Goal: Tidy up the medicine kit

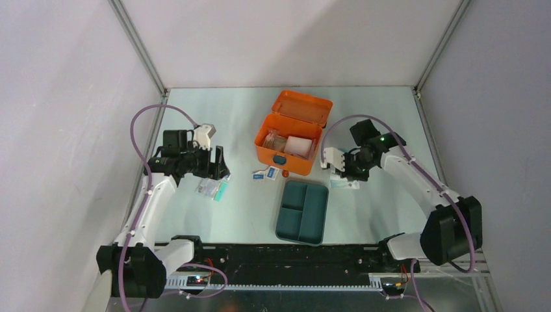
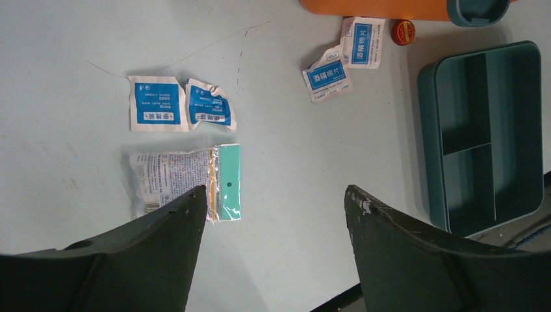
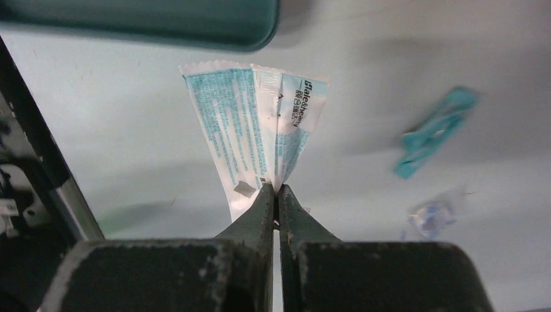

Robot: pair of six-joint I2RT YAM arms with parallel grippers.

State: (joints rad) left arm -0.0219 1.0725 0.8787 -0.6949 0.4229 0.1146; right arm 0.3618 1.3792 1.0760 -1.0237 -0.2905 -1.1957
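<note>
1. Top external: we see the kit (image 1: 289, 140), lid open, at table centre, tray (image 1: 303, 212) at its 6 o'clock.
2. Our right gripper (image 3: 277, 195) pinches a sachet (image 3: 250, 136).
3. Our left gripper (image 2: 276, 195) gapes, empty.

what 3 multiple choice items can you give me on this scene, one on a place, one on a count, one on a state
1. Where does the teal tray lie?
A. inside the kit
B. on the table in front of the medicine kit
C. left of the left arm

2. How many compartments does the tray show?
A. one
B. three
C. six

3. What state is the right hand in?
A. wide open
B. shut on a blue-white packet
C. shut on the tray

Answers: 1 B, the top view shows it nearer the arm bases than the box. 2 B, the dividers form three. 3 B, the right wrist view shows the fingers pinching the packet's end.
</note>
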